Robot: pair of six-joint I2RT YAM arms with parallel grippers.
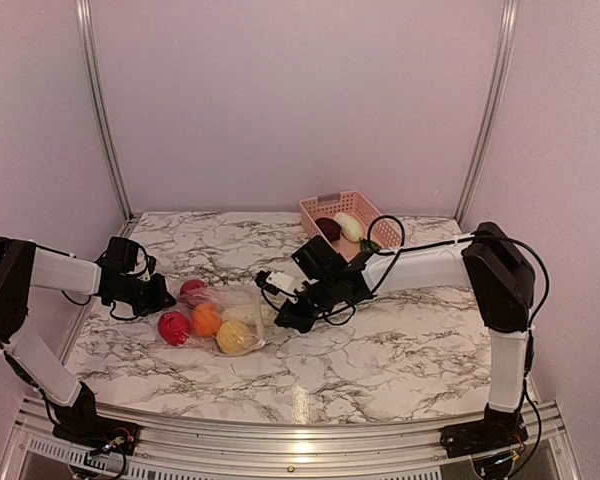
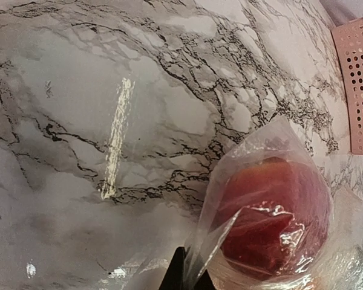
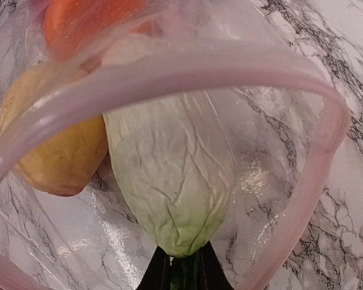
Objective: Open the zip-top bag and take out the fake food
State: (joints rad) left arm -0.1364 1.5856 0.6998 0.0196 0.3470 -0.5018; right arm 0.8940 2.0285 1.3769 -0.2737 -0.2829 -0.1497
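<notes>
The clear zip-top bag lies left of centre on the marble table, its mouth facing right. Inside it are a red fruit, a dark red one, an orange one and a yellow one. My left gripper is shut on the bag's closed end, pinching plastic beside the dark red fruit. My right gripper is at the bag's mouth, shut on the green stem of a pale leafy vegetable that sits inside the pink zip strip, next to the yellow fruit.
A pink slatted basket stands at the back right with a dark red piece and a pale piece in it; its edge shows in the left wrist view. Metal frame posts stand at the back corners.
</notes>
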